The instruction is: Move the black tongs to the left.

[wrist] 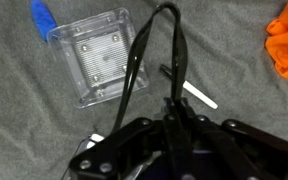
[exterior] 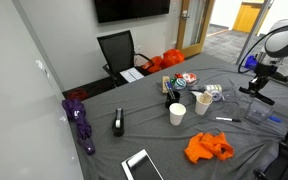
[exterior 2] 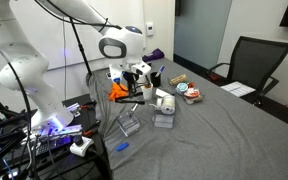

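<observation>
Clamped in the black gripper (wrist: 170, 120) — one pair of slim black tongs (wrist: 177, 45), long axis straight out, joined end farthest, beside one clear square plastic tray (wrist: 94, 55).

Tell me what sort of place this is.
Probably an office meeting room: a dark wall-mounted screen, a black office chair and a long grey-covered table, with a wooden door behind.

The arm (exterior 2: 22, 65) arches over, its hand (wrist: 170, 118) pointing down and clamped on the black tongs (wrist: 136, 70).

Even indoor lighting, soft shadows, low-resolution blur.
</observation>
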`<state>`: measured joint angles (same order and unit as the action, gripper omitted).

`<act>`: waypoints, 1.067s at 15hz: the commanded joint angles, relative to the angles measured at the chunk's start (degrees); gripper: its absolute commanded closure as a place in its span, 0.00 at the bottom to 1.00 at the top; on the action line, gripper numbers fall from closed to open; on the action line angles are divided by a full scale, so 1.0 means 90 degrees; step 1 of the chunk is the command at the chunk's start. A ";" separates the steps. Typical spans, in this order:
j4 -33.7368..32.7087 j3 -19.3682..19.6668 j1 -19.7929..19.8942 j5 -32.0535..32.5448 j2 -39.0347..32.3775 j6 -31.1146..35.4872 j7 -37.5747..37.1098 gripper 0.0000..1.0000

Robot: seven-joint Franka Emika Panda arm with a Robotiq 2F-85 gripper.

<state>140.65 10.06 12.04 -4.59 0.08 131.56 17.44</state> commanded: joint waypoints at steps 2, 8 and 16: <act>0.0787 -0.0281 -0.0437 0.0089 0.0530 0.0209 -0.0015 0.98; 0.1374 -0.0565 -0.1039 -0.1018 0.0567 0.0890 0.0903 0.98; 0.1932 -0.1097 -0.1902 -0.2263 0.0668 0.2045 0.1578 0.98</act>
<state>155.41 1.54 -2.98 -20.47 4.41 146.38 28.88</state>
